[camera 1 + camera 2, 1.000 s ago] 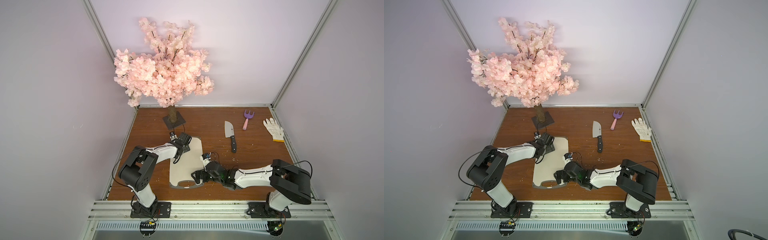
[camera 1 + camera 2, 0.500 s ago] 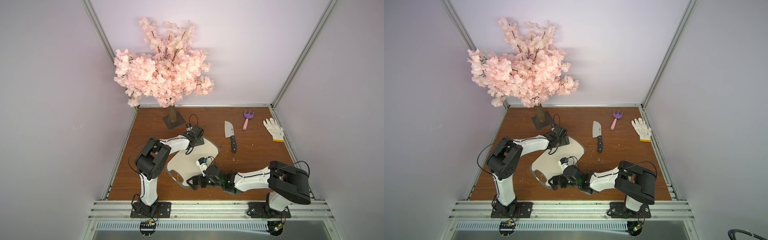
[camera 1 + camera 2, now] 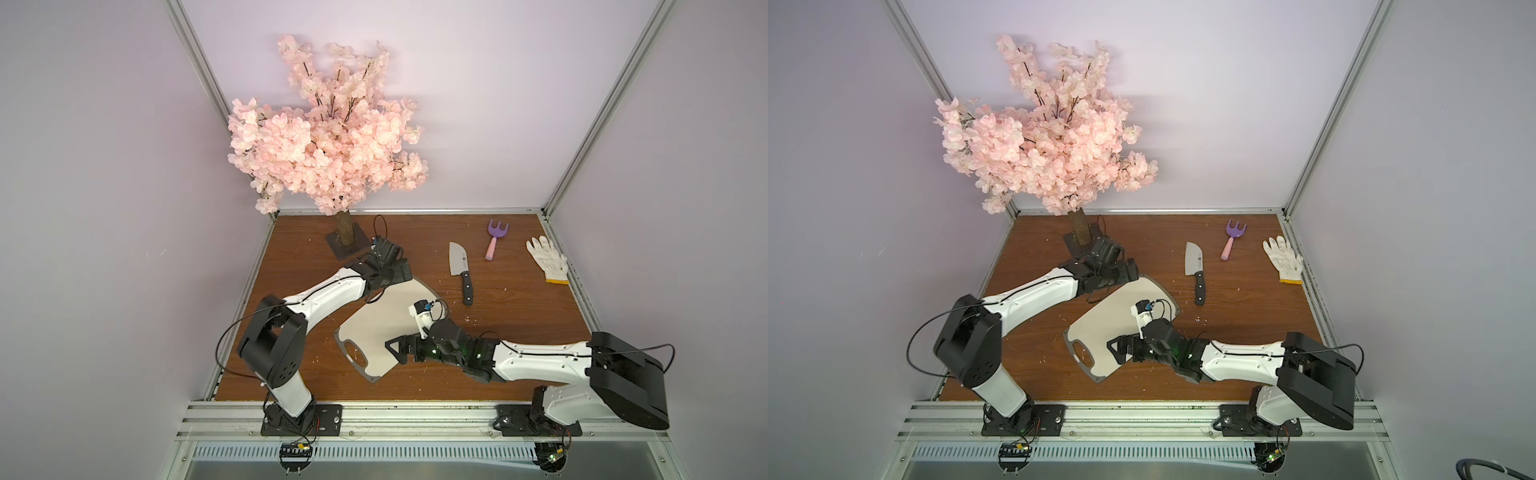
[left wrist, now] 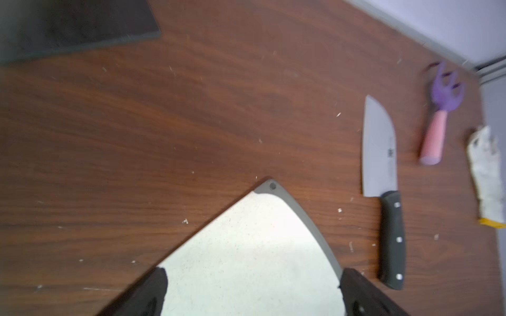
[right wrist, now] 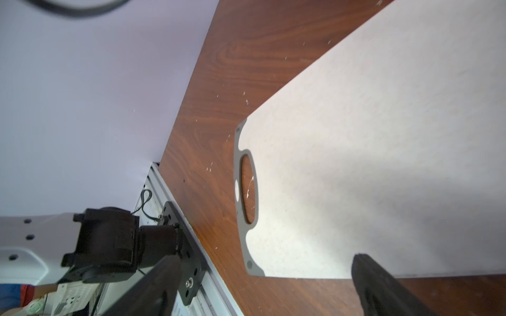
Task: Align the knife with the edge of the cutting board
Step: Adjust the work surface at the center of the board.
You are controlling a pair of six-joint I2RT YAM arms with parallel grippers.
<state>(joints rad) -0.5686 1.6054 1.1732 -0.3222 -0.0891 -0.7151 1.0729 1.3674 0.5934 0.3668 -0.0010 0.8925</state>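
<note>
Straddling the upper-right corner of the flat, off-white, grey-rimmed rectangular cutting board (image 3: 374,328), the left gripper (image 3: 397,272) has its jaws spread wide and clamps nothing; the left wrist view shows a finger (image 4: 364,295) on either side of that corner. The right gripper (image 3: 399,349) hangs over the board's lower long edge near the oval handle hole, equally wide and empty.

The board lies diagonally in the middle of both top views. The small silver-bladed, black-handled knife (image 3: 459,266) lies just right of the board's upper-right corner, apart from it, with the blade pointing toward the top of the frame. It runs parallel to no board edge, so the alignment looks undone.

Likely troubles:
- Any push on the board could swing that corner into the knife handle and spin the knife away.
- The blade lies flat on the brown wood-grain table (image 3: 519,316), so fingers may skid off it; the thicker handle seems the safer hold.
- A nudge to the right could drive the knife toward the purple-and-pink toy garden fork (image 3: 494,241) or the white work glove (image 3: 546,259).
- Both arms crowd the board and could clash while reaching.
</note>
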